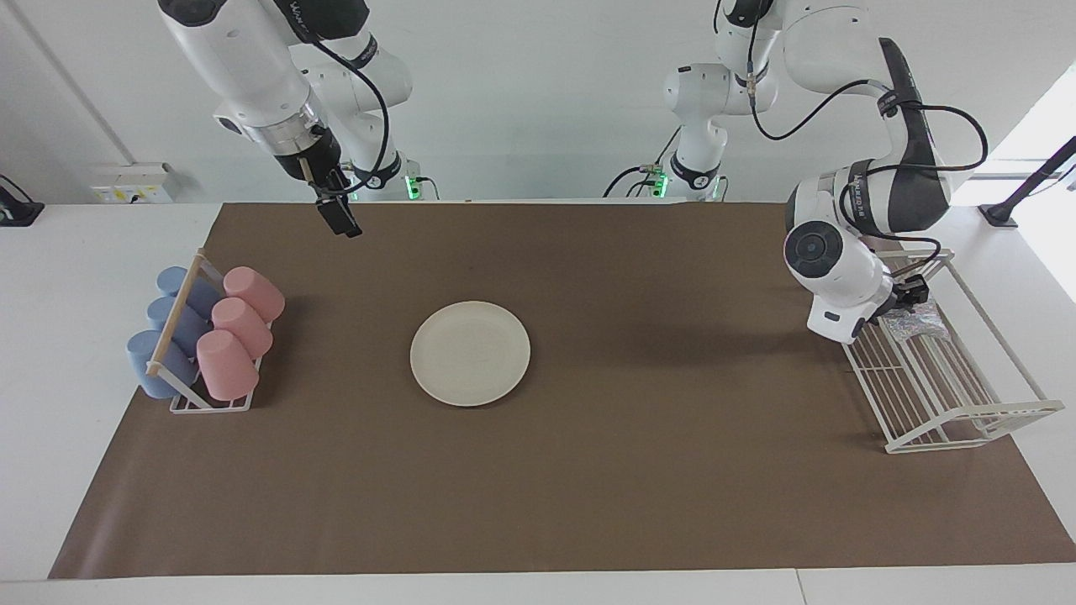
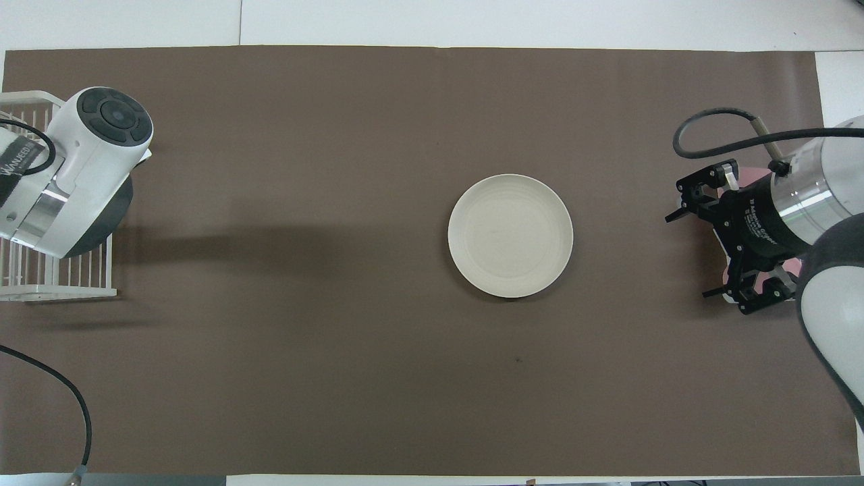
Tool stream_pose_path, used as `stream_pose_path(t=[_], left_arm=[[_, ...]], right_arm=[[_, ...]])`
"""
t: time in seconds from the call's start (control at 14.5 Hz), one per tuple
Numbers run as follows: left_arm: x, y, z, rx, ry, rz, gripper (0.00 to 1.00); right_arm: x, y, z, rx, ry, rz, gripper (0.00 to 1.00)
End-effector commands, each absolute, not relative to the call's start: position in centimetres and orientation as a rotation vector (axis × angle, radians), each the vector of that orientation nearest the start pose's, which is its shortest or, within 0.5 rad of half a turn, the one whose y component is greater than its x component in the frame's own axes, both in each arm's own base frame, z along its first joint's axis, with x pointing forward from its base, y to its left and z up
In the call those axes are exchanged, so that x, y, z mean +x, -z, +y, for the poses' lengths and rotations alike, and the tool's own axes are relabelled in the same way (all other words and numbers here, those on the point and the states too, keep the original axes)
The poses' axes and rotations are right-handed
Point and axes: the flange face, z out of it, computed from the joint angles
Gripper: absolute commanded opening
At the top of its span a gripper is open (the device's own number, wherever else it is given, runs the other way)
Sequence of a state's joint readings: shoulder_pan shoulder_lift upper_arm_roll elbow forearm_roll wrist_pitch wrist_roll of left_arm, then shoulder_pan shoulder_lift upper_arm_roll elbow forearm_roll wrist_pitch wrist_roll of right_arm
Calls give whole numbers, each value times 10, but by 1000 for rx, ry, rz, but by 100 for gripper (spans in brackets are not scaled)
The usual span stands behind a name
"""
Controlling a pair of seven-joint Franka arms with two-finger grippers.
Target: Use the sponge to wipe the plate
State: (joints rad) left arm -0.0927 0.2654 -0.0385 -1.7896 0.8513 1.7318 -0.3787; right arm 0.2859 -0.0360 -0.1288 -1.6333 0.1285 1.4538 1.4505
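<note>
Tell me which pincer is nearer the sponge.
Left. The left pincer is at the sponge in the wire rack; the right pincer hangs at the right arm's end.

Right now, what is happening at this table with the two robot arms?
The left gripper is down in the white wire rack at the left arm's end of the table, at the glittery sponge lying there; whether it has gripped it is unclear. The cream plate lies bare in the middle of the brown mat. The right gripper is moving, open, in the air near a rack of pink and blue cups.
</note>
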Motion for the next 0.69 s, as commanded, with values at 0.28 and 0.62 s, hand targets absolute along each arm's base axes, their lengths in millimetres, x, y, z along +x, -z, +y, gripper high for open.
stream_pose_path(t=[0.28,0.62], left_arm=[[607,-413,-10,-2266,-87,9,0],[614,-484,-20,-2431,-107,-191,0]], right_arm=[[500,-614,165,-2485,-278,1925,100],[498,-619,200,-2345,-208,2004,100]])
